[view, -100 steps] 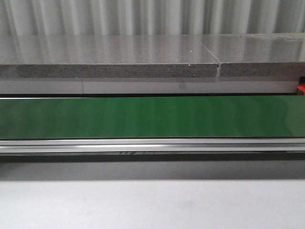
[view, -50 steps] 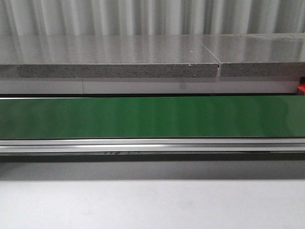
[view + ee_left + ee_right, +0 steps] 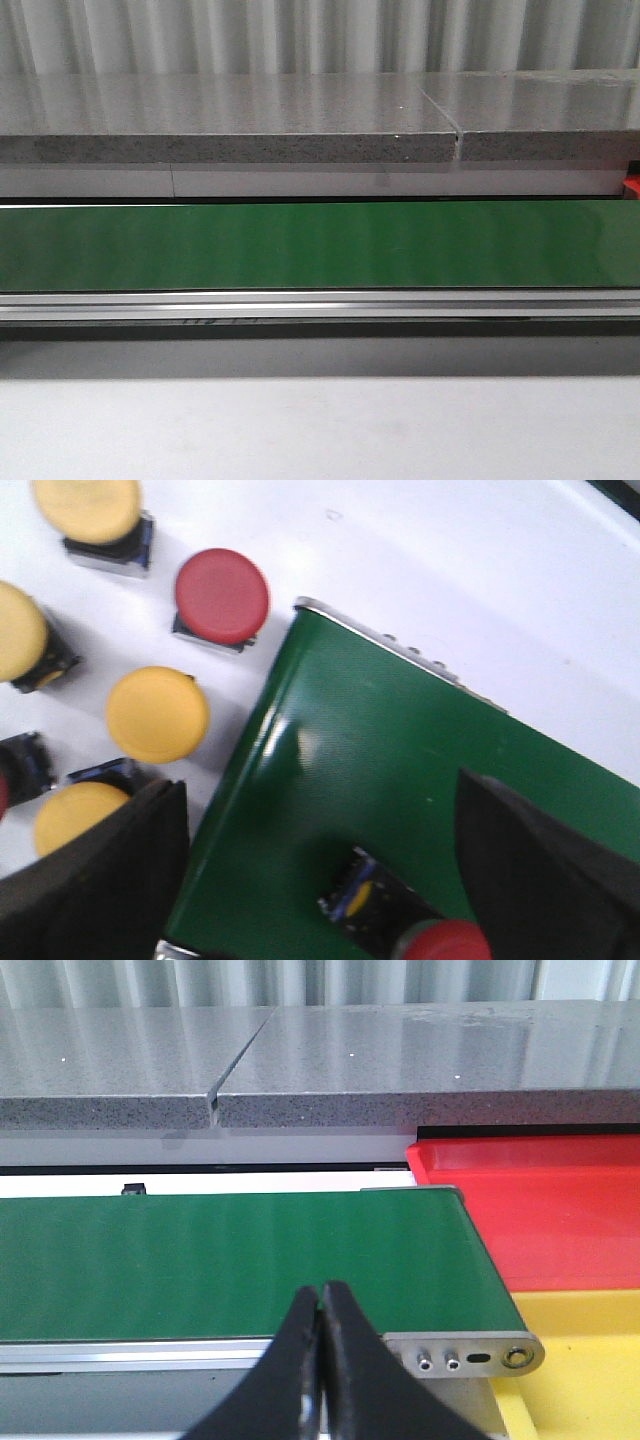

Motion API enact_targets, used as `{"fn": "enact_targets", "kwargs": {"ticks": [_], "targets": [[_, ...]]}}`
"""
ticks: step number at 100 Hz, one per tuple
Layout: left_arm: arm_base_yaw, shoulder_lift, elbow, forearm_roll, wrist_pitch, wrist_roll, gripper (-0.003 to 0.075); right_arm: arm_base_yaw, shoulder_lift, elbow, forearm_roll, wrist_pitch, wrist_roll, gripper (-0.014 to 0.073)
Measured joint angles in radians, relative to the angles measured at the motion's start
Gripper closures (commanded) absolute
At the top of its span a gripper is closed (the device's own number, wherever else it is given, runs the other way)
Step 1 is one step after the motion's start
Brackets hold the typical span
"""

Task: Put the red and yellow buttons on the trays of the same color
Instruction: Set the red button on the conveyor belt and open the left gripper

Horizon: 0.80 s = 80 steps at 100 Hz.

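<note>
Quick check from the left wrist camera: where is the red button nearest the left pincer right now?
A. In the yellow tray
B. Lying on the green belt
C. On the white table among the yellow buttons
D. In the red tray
B: the red button lies on the green belt, between the left pincer's open fingers.

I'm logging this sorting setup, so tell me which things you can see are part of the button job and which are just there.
Part of the job:
red button off the belt
red button on the belt
yellow buttons
red tray
yellow tray
green conveyor belt
left gripper, open
right gripper, shut, empty

Just there:
grey stone ledge
corrugated wall
</note>
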Motion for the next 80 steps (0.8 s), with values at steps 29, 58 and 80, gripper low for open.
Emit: {"fn": "enact_targets", "kwargs": {"ticks": [29, 58, 80], "targets": [[0.089, 0.093, -0.022, 0.002, 0.041, -0.004, 0.0211, 0.000, 0.000, 0.000, 0.000, 0.000, 0.000, 0.0661], [0.089, 0.192, -0.067, 0.006, 0.041, -0.006, 0.0247, 0.000, 0.000, 0.000, 0.000, 0.000, 0.000, 0.0661], [0.089, 0.247, -0.130, 0.014, 0.048, -0.006, 0.0247, 0.000, 0.000, 0.000, 0.000, 0.000, 0.000, 0.0661]]}}
